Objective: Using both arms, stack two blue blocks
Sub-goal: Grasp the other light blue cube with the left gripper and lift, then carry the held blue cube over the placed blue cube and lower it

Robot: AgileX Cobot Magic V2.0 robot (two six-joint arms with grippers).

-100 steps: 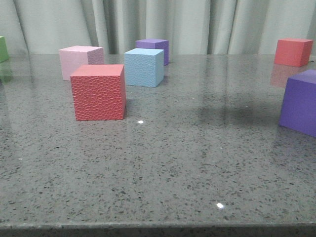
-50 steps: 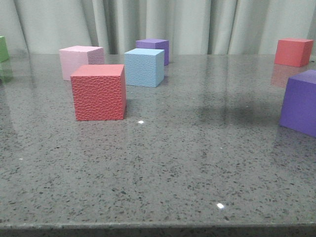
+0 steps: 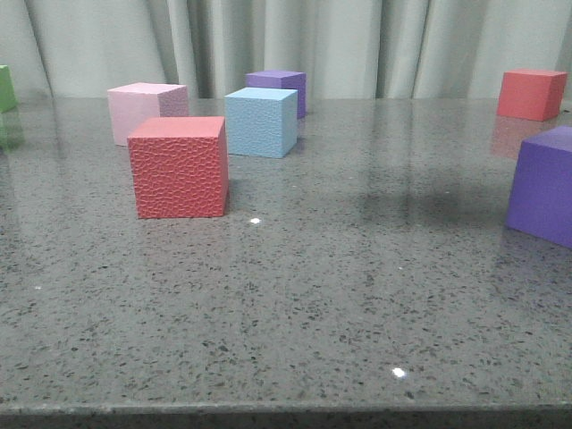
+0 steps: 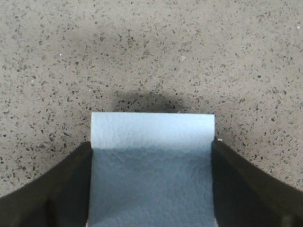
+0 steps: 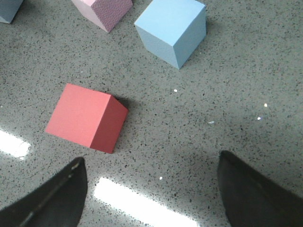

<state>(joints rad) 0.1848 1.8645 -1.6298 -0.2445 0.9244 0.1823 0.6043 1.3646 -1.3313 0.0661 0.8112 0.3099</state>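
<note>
One pebbly blue block [image 3: 260, 121] upright mid-table; another blue block [image 4: 151, 170], seemingly smoother, between dark fingers [image 4: 61, 189].

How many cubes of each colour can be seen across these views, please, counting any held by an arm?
Red cubes: 2
Purple cubes: 2
Blue cubes: 2, one of them gripped between the left fingers
Pink cube: 1
Green cube: 1, cut off by the frame edge
Total: 8
</note>
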